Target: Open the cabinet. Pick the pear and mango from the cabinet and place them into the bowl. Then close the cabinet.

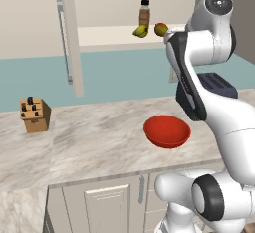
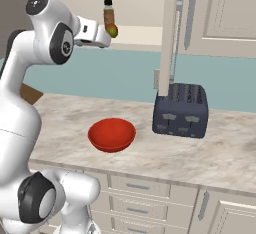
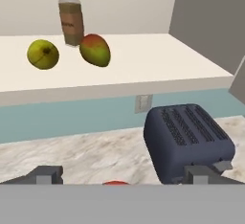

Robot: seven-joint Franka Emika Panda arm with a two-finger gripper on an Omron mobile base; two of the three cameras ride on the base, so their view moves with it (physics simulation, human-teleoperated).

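With the cream wall cabinet (image 1: 69,33) already open, we should line our two-finger gripper (image 3: 124,173), spread wide and empty, squarely on the orange-red mango, clearing the brown black-capped bottle (image 3: 71,15) behind. The small yellow-green pear sits beside it; the glossy red bowl (image 1: 167,130) waits on the counter below. We can't judge the reach to the shelf, and the arm hides the pear in the right base view.
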